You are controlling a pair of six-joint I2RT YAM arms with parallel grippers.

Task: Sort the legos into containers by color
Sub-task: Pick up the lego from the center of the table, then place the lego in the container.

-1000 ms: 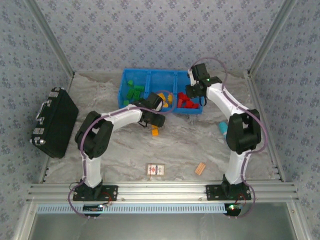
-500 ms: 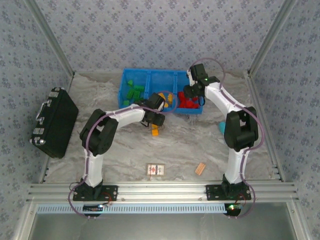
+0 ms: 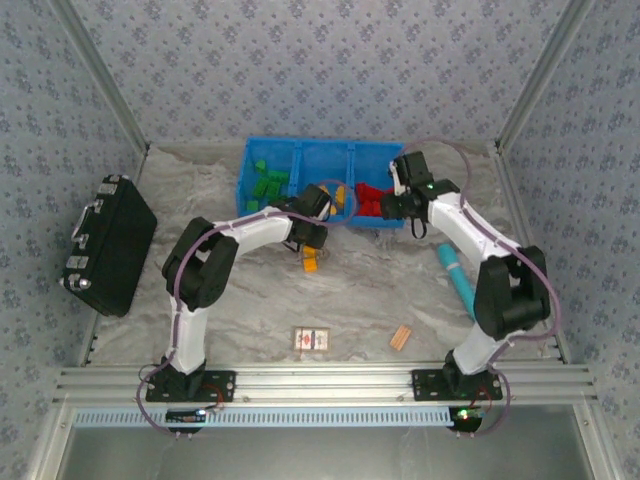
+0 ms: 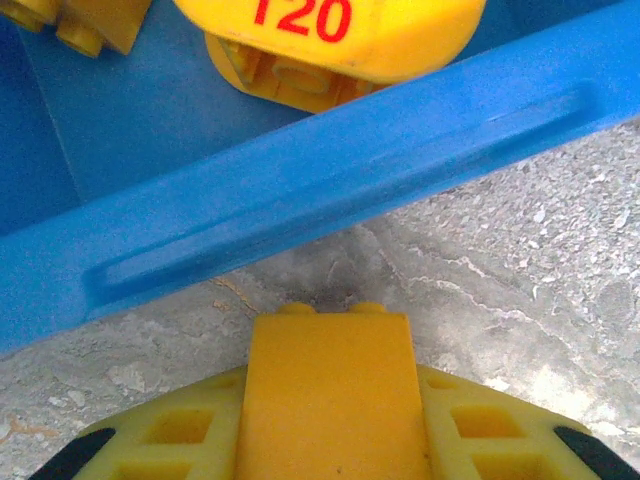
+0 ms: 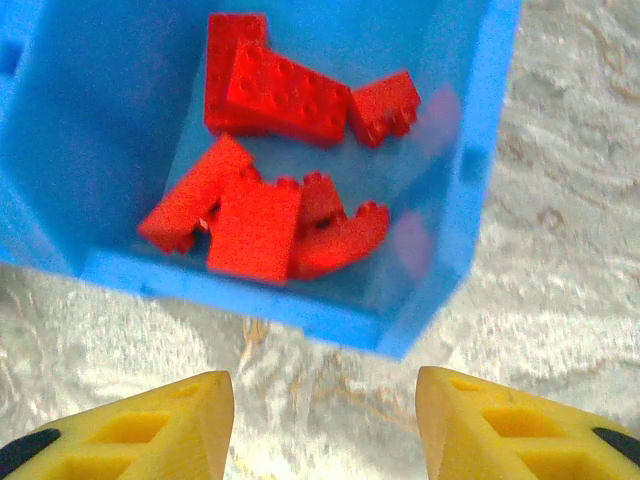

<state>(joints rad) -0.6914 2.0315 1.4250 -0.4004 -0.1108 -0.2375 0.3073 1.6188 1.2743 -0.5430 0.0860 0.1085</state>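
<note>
The left hand is clamped on a yellow brick, studs toward the near wall of the blue tray, just above the counter beside that wall. The right hand hangs with jaws apart and nothing between them, over the counter just before the tray's right compartment, where the red bricks lie piled. The tray sits at the middle of the counter's far edge; green bricks fill its left compartment, yellow bricks the middle one. A loose orange brick lies near the counter's centre
</note>
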